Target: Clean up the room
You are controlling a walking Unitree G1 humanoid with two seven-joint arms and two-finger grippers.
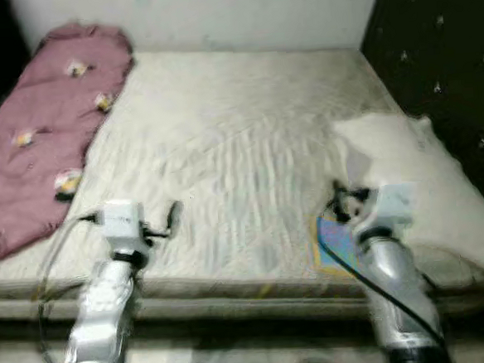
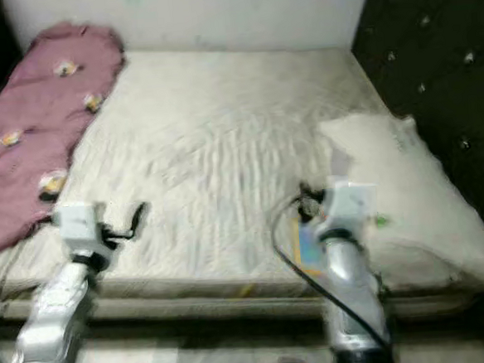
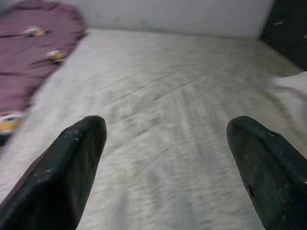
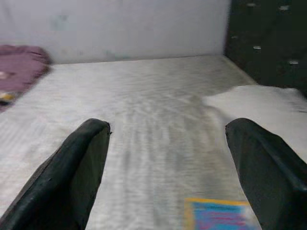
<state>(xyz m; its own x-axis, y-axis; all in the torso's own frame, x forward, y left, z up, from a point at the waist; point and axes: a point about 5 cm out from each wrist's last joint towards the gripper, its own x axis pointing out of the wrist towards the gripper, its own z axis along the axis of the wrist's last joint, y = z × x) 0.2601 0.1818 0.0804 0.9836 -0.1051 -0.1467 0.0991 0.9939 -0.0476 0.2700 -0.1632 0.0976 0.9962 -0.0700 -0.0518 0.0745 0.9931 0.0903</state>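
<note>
We see both pairs of fingers spread wide and empty, left gripper (image 3: 165, 139) and right gripper (image 4: 168, 139) above the bare mattress (image 1: 247, 139), pink blanket (image 1: 43, 129) at its left edge, white pillow (image 1: 416, 178) at right, blue label (image 4: 218, 215) beneath the right gripper.

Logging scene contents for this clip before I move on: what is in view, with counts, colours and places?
mattress: one, off-white, bare, spanning the middle
blanket: one, pink with small yellow-white motifs, on the mattress's left side
pillow: one, white, on the mattress's right side
label: one, blue with yellow border, on the mattress near its front edge
wall: white, beyond the mattress
headboard: dark, tufted, along the right
left hand: open, over the mattress front left
right hand: open, above the label
</note>
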